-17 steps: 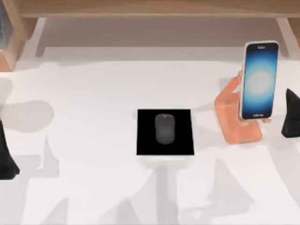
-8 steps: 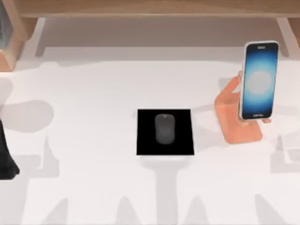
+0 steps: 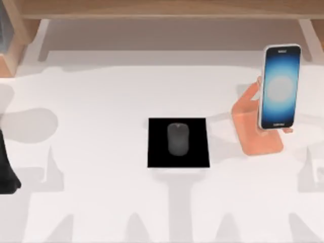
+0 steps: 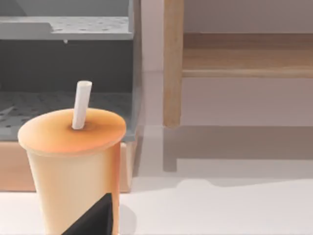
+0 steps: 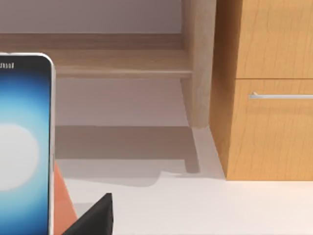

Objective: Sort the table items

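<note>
A smooth white tabletop crossed by soft grey shadows runs back to a pale wooden shelf unit along its far edge. At the centre lies one square matte black pad, and on it rests the single small dark grey oval computer mouse, rounded and dull. Toward the right side, one slim white-rimmed smartphone with a glowing blue-white screen stands tilted in a glossy orange stand; the right wrist view shows the same phone close up beside a wood-grain cabinet with one metal drawer handle. The left arm, a dark mass, sits parked at the table's left edge; whether its claw is wide or narrow I cannot tell. Its wrist view shows one orange lidded paper cup with a white straw, set before a grey perforated metal rack and a wooden post.
</note>
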Robot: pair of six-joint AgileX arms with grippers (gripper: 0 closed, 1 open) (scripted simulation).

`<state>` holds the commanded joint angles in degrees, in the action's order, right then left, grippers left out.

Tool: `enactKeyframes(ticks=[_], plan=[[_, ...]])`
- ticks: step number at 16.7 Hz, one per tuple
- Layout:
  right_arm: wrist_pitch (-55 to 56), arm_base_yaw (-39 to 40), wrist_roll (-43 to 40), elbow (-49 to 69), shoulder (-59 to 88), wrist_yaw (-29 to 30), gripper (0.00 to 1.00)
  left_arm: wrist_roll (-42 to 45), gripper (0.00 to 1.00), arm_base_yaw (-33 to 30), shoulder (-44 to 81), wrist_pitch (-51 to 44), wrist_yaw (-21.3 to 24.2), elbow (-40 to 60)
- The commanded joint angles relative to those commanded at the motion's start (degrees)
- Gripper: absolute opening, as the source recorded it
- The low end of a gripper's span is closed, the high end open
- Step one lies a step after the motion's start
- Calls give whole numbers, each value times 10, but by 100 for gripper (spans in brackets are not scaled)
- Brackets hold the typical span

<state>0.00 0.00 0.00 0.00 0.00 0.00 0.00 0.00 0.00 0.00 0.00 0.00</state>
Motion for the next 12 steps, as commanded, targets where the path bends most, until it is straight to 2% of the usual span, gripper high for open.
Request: enactKeyframes(ticks=[3, 6, 9, 12], plan=[[0, 0, 0, 0, 0, 0, 100, 1, 100, 3, 6, 6, 5, -2], [0, 0, 0, 0, 0, 0, 100, 8, 100, 29, 58, 57, 44, -16], [0, 0, 0, 0, 0, 0, 100, 19, 100, 72, 163, 160, 106, -33], [0, 0, 0, 0, 0, 0, 100, 30, 100, 123, 316, 308, 174, -41]])
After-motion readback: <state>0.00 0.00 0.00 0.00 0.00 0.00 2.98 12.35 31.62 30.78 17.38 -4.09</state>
